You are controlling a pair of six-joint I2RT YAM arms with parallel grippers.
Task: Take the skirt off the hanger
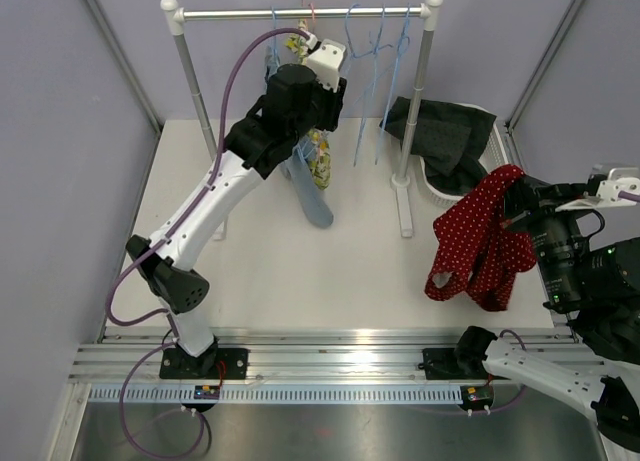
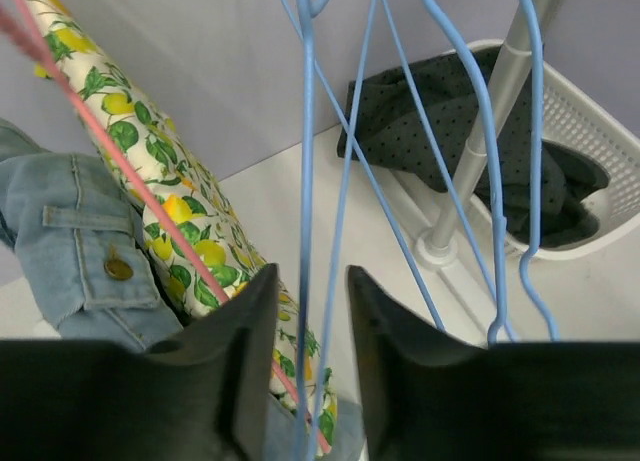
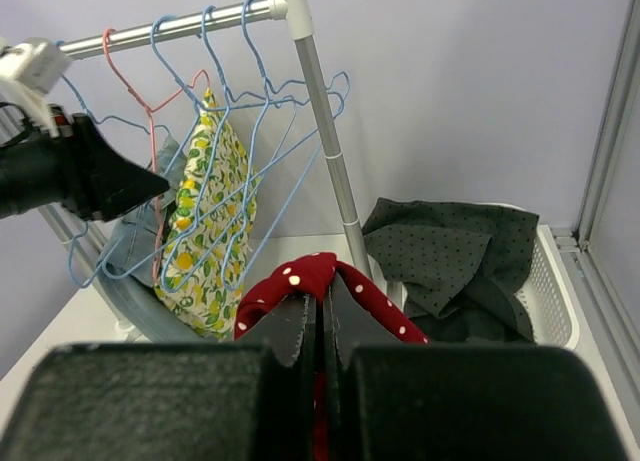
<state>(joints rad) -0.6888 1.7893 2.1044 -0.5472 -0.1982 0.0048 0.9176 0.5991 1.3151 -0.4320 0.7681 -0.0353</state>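
The skirt (image 1: 480, 243), red with white dots, hangs off the hanger at the right of the table, a fold of it pinched in my right gripper (image 1: 516, 207). In the right wrist view that gripper (image 3: 325, 311) is shut on the red skirt (image 3: 300, 277). My left gripper (image 1: 310, 51) is up at the rail among the hangers. Its jaws stand open in the left wrist view (image 2: 312, 276), with the thin wires of an empty blue hanger (image 2: 305, 181) running between them and touching neither.
On the rail (image 1: 300, 13) hang a lemon-print garment (image 2: 170, 206) on a pink hanger (image 2: 120, 161), a denim piece (image 2: 80, 251) and several empty blue hangers (image 1: 378, 51). A white basket (image 1: 497, 141) holding dark dotted cloth (image 1: 450, 131) stands by the right post (image 1: 410, 111).
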